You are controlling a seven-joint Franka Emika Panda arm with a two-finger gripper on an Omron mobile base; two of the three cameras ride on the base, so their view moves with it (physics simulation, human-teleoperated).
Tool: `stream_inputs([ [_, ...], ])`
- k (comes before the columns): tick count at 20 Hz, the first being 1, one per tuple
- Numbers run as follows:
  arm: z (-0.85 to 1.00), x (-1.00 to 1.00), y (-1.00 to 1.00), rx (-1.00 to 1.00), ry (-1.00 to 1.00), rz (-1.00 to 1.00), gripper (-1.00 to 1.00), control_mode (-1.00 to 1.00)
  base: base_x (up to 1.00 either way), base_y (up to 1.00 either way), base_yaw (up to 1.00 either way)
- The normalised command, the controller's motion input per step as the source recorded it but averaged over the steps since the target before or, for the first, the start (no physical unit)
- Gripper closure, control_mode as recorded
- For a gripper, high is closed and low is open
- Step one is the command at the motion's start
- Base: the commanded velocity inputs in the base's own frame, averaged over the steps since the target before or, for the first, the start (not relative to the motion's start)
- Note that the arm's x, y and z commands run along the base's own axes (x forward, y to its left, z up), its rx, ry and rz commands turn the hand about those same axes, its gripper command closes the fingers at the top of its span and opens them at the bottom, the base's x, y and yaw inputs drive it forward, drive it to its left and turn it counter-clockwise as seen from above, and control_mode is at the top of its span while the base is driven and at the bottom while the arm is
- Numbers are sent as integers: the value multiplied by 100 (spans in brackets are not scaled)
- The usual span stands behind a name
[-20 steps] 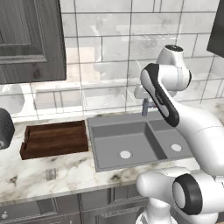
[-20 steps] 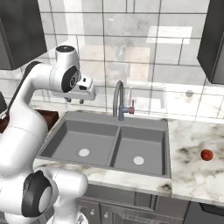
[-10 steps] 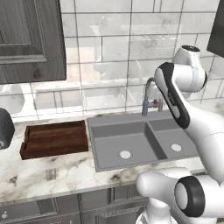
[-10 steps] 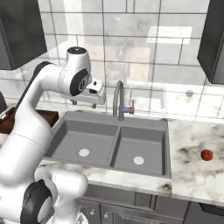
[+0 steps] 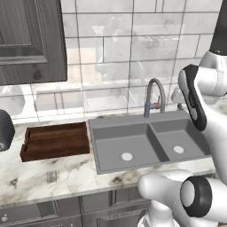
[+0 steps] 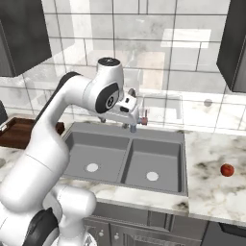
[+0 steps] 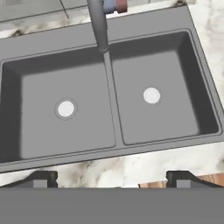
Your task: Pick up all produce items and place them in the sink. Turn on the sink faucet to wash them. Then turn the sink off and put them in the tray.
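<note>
left base view: the arm has swung rightward over the last second, from in front of the faucet (image 5: 153, 95) to the right edge of the picture, so the spout now stands clear above the sink (image 5: 148, 142). the dark wooden tray (image 5: 55, 141) lies just left of the sink, with nothing in it.

right base view: the gripper (image 6: 129, 106) hangs above the back rim of the sink, close to the faucet. the tomato (image 6: 227, 169) sits alone on the marble counter (image 6: 216, 192), well right of the sink. it is small, round, glossy red. the swing looks like a reach toward it, so the first pick-up is not yet done.

hand view: both basins and drains lie bare. the fingertips (image 7: 41, 178) stand wide apart with nothing between them, having opened in the last second.
</note>
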Motion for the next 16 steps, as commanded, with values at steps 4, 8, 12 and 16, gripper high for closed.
stream_inputs([
  [4,-1,-1,-78,0,9,-16,-100,-100,0,0,0],
  [8,-4,-6,-79,0,6,-18,-100,-100,0,0,0],
  [12,-13,0,-73,0,2,-22,-100,-100,0,0,0],
  [16,-28,0,-63,0,1,-30,-100,-100,0,0,0],
])
